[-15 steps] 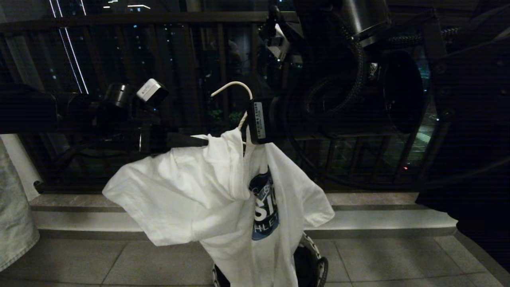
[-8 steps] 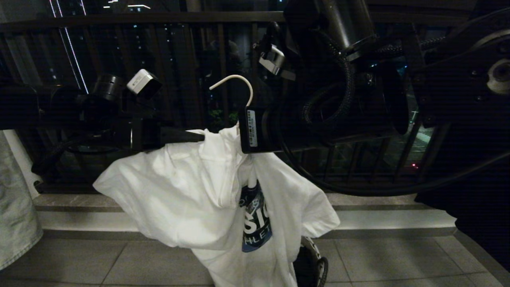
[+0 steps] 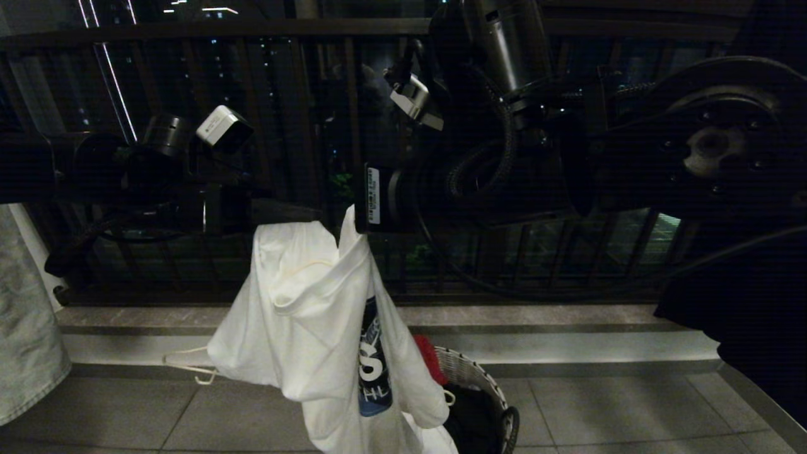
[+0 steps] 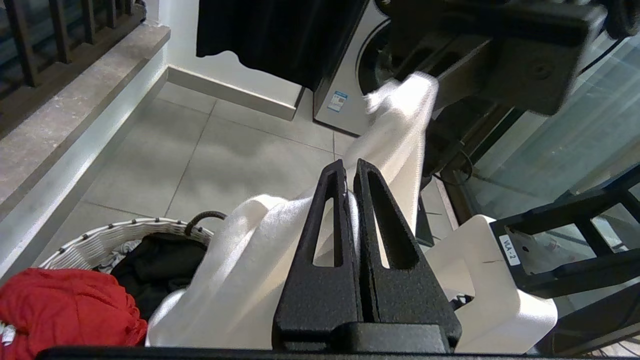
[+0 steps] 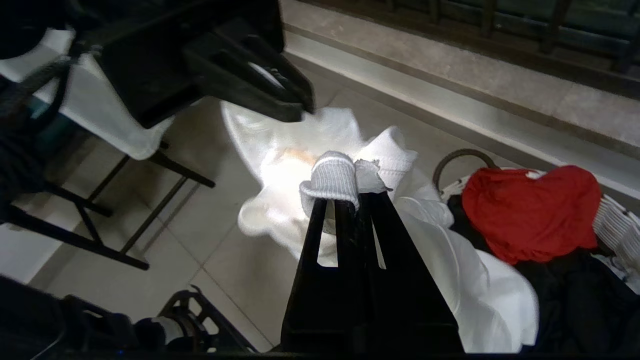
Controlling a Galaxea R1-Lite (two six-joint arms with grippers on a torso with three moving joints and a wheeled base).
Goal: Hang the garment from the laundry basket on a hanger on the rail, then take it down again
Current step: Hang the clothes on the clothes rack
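Note:
The garment (image 3: 315,328), a white T-shirt with a dark blue print, hangs in a narrow bunch above the laundry basket (image 3: 485,384). My left gripper (image 3: 312,215) is shut on its top edge, and the wrist view shows white cloth (image 4: 240,260) pinched between the fingers (image 4: 350,167). Close beside it, my right gripper (image 3: 356,221) is shut on the ribbed collar (image 5: 332,175). One end of the white wire hanger (image 3: 189,369) sticks out low at the shirt's left side, near the floor. The rail is out of view.
The basket (image 5: 615,225) holds red (image 5: 530,210) and black clothes. A pale denim garment (image 3: 25,328) hangs at far left and a black one (image 3: 725,302) at right. The dark balcony railing (image 3: 252,28) and stone ledge (image 3: 567,315) run behind. A washing machine (image 4: 350,75) stands nearby.
The hanger's hook no longer stands above my right gripper; the hanger now shows low at the shirt's left. The right gripper moved left toward the left one, and the shirt collapsed into a narrow bunch.

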